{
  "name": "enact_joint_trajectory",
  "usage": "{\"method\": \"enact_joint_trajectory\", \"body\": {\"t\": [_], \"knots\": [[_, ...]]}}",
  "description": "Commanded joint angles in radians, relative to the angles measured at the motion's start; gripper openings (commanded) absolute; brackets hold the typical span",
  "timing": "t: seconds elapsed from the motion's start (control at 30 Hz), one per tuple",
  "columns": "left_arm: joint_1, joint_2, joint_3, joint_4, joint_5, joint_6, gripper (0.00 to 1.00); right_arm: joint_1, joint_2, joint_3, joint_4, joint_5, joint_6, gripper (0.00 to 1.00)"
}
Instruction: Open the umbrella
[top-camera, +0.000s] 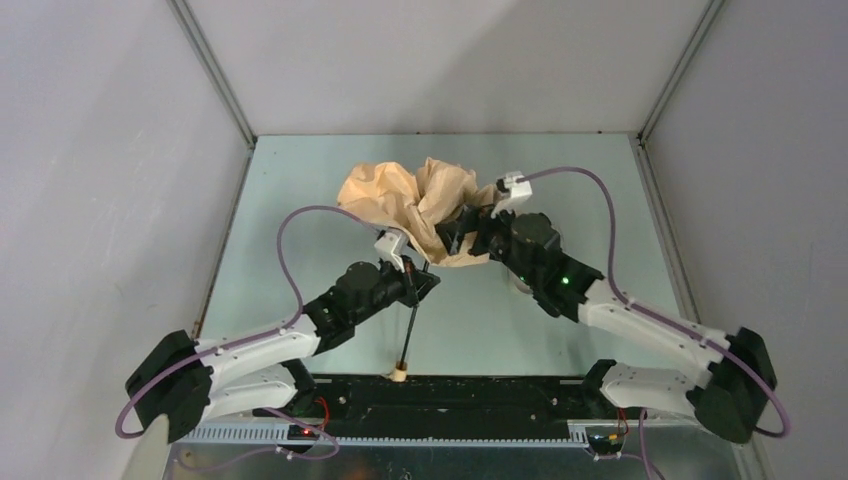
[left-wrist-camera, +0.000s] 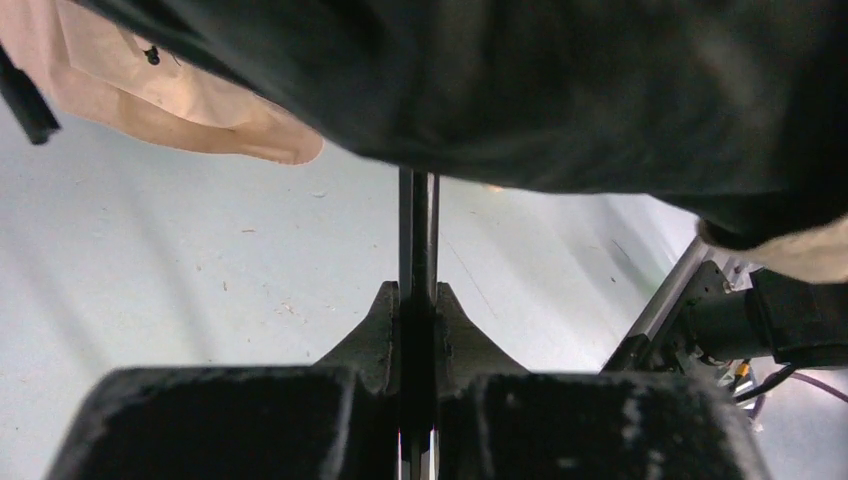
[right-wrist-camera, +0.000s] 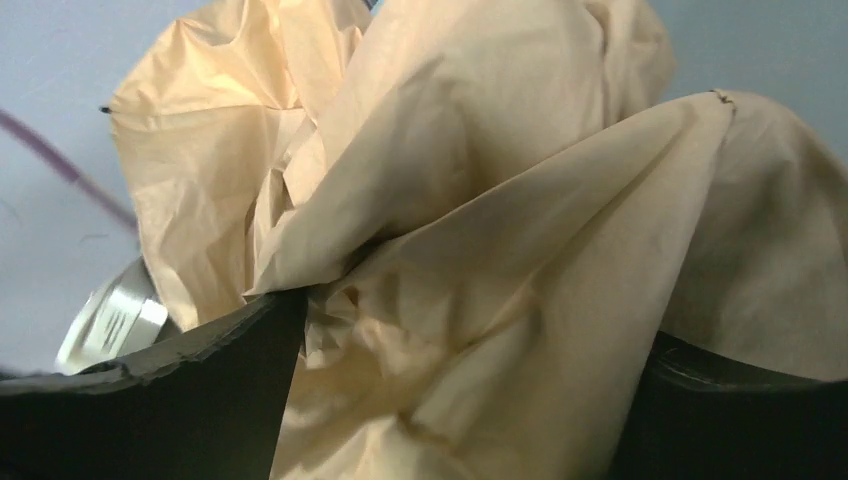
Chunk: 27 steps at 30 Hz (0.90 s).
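The umbrella's tan canopy (top-camera: 410, 205) lies crumpled and half spread at the middle back of the table. Its thin black shaft (top-camera: 410, 325) runs toward me and ends in the beige handle (top-camera: 400, 375) at the near edge. My left gripper (top-camera: 425, 282) is shut on the shaft just below the canopy. The left wrist view shows both fingers (left-wrist-camera: 375, 335) pressed on the shaft (left-wrist-camera: 417, 220). My right gripper (top-camera: 455, 235) is at the canopy's right side. In the right wrist view, bunched fabric (right-wrist-camera: 470, 330) fills the gap between its fingers (right-wrist-camera: 180, 400) and touches both.
The green table top (top-camera: 520, 330) is walled by grey panels at the left, back and right. A black rail (top-camera: 450, 395) runs along the near edge between the arm bases. A shiny metal part (right-wrist-camera: 110, 320) shows beside my right gripper's left finger.
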Motion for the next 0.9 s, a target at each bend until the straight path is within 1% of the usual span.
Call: {"method": "enact_joint_trajectory", "body": {"t": [0.0,0.03,0.07,0.1,0.13,0.17,0.2,0.23,0.27,0.3,0.33,0.47,0.57,0.6,0.63,0.67,0.7,0.73,0.77,0.8,0.87], "knots": [[-0.055,0.024,0.094,0.069,-0.127,0.077,0.0,0.008,0.12,0.138,0.035,0.08,0.023,0.88],[-0.062,0.037,0.099,0.047,-0.143,0.086,0.0,0.009,0.128,0.145,0.029,0.114,0.018,0.75],[-0.062,0.041,0.105,0.032,-0.17,0.085,0.0,0.007,0.129,0.158,0.013,0.129,0.004,0.66],[-0.062,0.05,0.107,0.01,-0.186,0.084,0.0,0.005,0.124,0.164,0.001,0.163,-0.005,0.47],[-0.059,0.053,0.112,-0.019,-0.212,0.081,0.0,0.002,0.099,0.171,-0.015,0.18,-0.025,0.3],[-0.051,0.054,0.113,-0.032,-0.223,0.079,0.0,-0.002,0.081,0.173,-0.021,0.203,-0.034,0.25],[-0.046,0.054,0.113,-0.051,-0.235,0.073,0.0,-0.015,0.035,0.174,-0.035,0.209,-0.051,0.16],[-0.032,0.053,0.109,-0.057,-0.241,0.07,0.0,-0.024,0.009,0.174,-0.044,0.206,-0.059,0.11],[-0.025,0.051,0.107,-0.067,-0.241,0.064,0.0,-0.048,-0.043,0.174,-0.062,0.202,-0.071,0.04],[-0.007,0.048,0.103,-0.072,-0.242,0.062,0.0,-0.064,-0.072,0.174,-0.073,0.194,-0.076,0.01],[0.002,0.045,0.102,-0.08,-0.241,0.059,0.0,-0.098,-0.132,0.174,-0.1,0.191,-0.084,0.0],[0.053,0.024,0.09,-0.094,-0.235,0.057,0.0,-0.213,-0.311,0.173,-0.18,0.212,-0.123,0.0],[0.083,0.006,0.083,-0.1,-0.216,0.058,0.0,-0.284,-0.439,0.159,-0.208,0.282,-0.165,0.0],[0.086,0.001,0.082,-0.101,-0.211,0.058,0.0,-0.292,-0.461,0.155,-0.211,0.291,-0.186,0.08],[0.091,-0.005,0.082,-0.101,-0.2,0.056,0.0,-0.304,-0.502,0.147,-0.222,0.309,-0.198,0.14],[0.094,-0.009,0.082,-0.103,-0.192,0.051,0.0,-0.308,-0.521,0.143,-0.228,0.316,-0.214,0.26],[0.1,-0.015,0.081,-0.101,-0.168,0.045,0.0,-0.311,-0.551,0.133,-0.243,0.324,-0.227,0.33],[0.104,-0.018,0.081,-0.093,-0.155,0.028,0.0,-0.312,-0.565,0.128,-0.251,0.325,-0.229,0.5],[0.109,-0.022,0.082,-0.089,-0.122,0.018,0.0,-0.312,-0.589,0.114,-0.271,0.316,-0.226,0.57],[0.112,-0.027,0.083,-0.078,-0.104,-0.005,0.0,-0.312,-0.6,0.105,-0.28,0.303,-0.222,0.69],[0.118,-0.034,0.09,-0.058,-0.035,-0.04,0.0,-0.312,-0.626,0.076,-0.303,0.223,-0.205,0.8]]}}
